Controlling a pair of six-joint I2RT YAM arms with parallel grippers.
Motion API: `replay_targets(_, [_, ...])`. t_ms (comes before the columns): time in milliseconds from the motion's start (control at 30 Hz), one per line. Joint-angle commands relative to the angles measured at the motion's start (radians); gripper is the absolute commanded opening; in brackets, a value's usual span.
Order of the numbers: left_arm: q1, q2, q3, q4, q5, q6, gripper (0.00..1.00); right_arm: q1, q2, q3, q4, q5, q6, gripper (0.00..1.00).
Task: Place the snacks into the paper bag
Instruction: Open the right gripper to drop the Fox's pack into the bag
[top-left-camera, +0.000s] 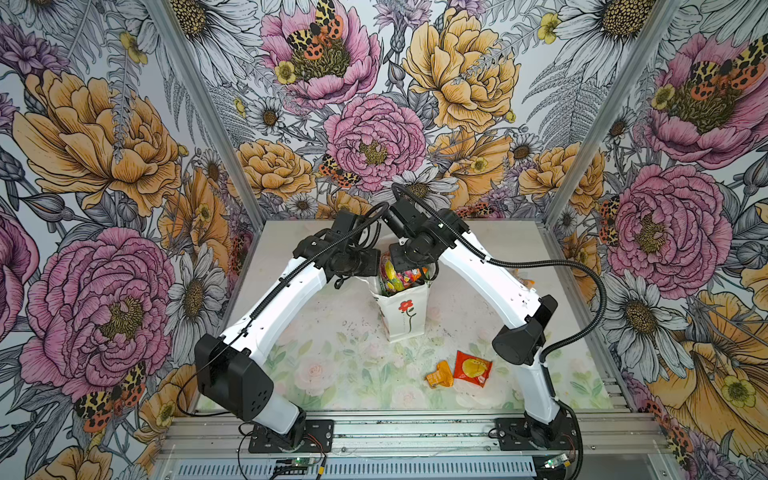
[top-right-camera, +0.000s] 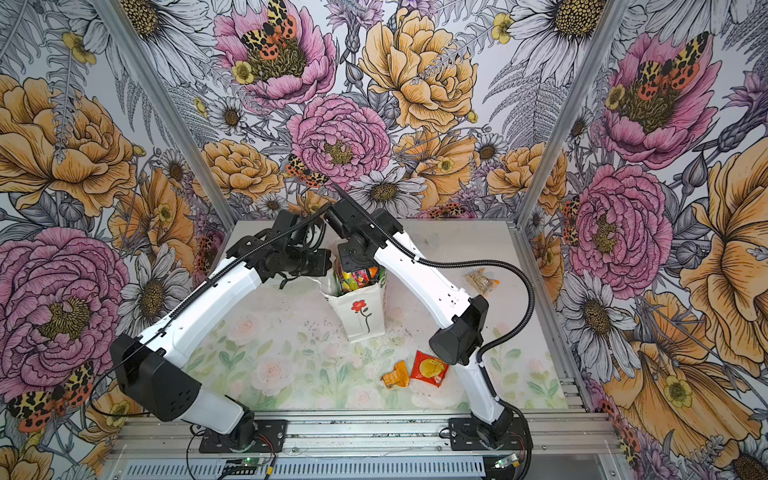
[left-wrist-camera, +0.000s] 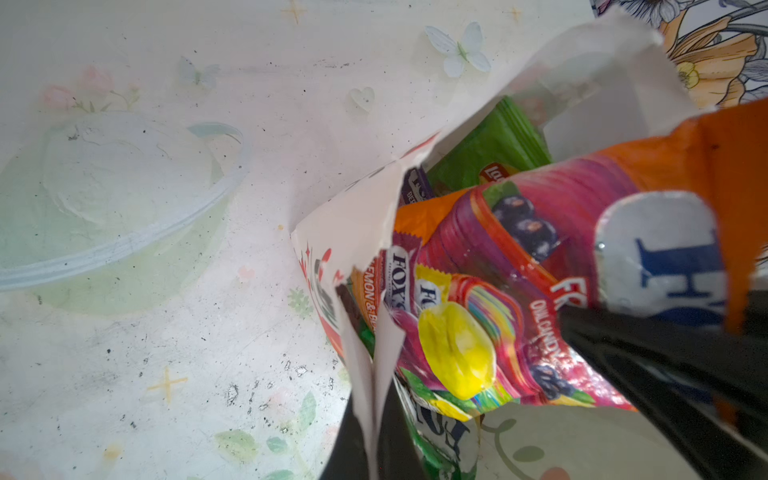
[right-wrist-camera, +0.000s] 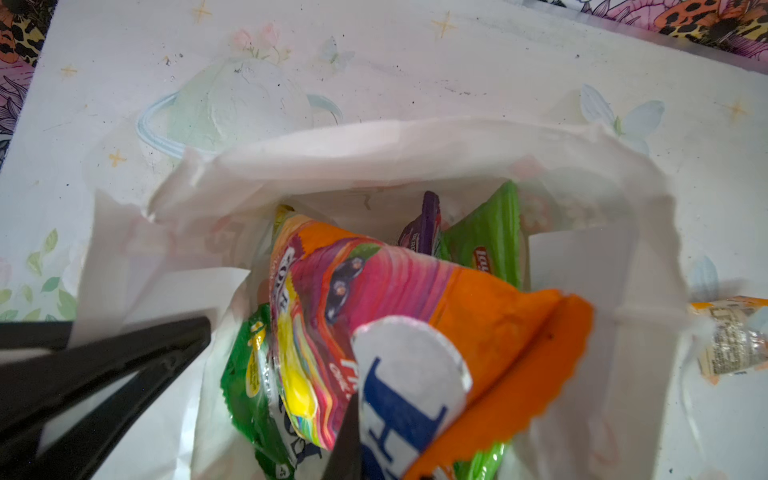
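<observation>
Tall white paper bag (top-left-camera: 406, 322) with a drawn red flower stands upright mid-table (top-left-camera: 324, 353), several packets inside. Left gripper (right-wrist-camera: 195, 338) is closed, pinching the bag's rim. Right gripper (left-wrist-camera: 577, 322) is closed on a crinkly orange-magenta candy packet (right-wrist-camera: 374, 282) at the bag's mouth. Small orange packet (top-left-camera: 439, 374) and red-yellow packet (top-left-camera: 472, 368) lie on the table nearer the arm bases.

The left arm (top-left-camera: 286, 295) and right arm (top-left-camera: 486, 274) are wearing glossy white shells with boxy black joint housings (top-left-camera: 232, 382). Ribbed black conduit (top-left-camera: 540, 262) is trailing alongside, and black base plates (top-left-camera: 320, 434) are showing small screws.
</observation>
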Motion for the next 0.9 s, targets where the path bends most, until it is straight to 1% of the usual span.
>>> replay_targets(0, [-0.001, -0.046, 0.007, 0.063, 0.02, -0.001, 0.0, -0.004, 0.013, -0.002, 0.037, -0.03, 0.014, 0.04])
replay_targets(100, [-0.002, -0.046, 0.007, 0.063, 0.02, -0.001, 0.0, 0.002, 0.031, -0.002, 0.05, -0.077, 0.01, 0.12])
replay_targets(167, [-0.002, -0.048, 0.005, 0.065, 0.018, -0.001, 0.0, 0.002, 0.036, -0.003, 0.054, -0.08, 0.008, 0.17])
replay_targets(233, [-0.002, -0.049, 0.004, 0.064, 0.016, -0.003, 0.0, 0.0, 0.028, -0.008, 0.054, -0.053, 0.009, 0.25])
replay_targets(367, [-0.002, -0.051, 0.001, 0.069, 0.011, -0.002, 0.0, -0.005, -0.018, -0.034, 0.063, -0.004, 0.013, 0.37])
replay_targets(533, [-0.001, -0.054, 0.001, 0.069, 0.005, -0.003, 0.0, -0.004, -0.072, -0.048, 0.065, 0.044, 0.01, 0.46])
replay_targets(600, [-0.002, -0.054, 0.001, 0.068, 0.0, -0.001, 0.0, -0.005, -0.099, -0.066, 0.065, 0.084, 0.014, 0.5])
replay_targets(733, [-0.001, -0.052, 0.0, 0.068, -0.002, -0.002, 0.0, -0.004, -0.149, -0.105, 0.076, 0.128, 0.022, 0.5])
replay_targets(800, [-0.001, -0.051, 0.0, 0.068, 0.0, -0.001, 0.0, -0.004, -0.173, -0.131, 0.105, 0.124, 0.018, 0.45])
replay_targets(867, [-0.002, -0.049, 0.001, 0.069, 0.001, -0.001, 0.0, -0.004, -0.177, -0.151, 0.126, 0.109, 0.015, 0.37])
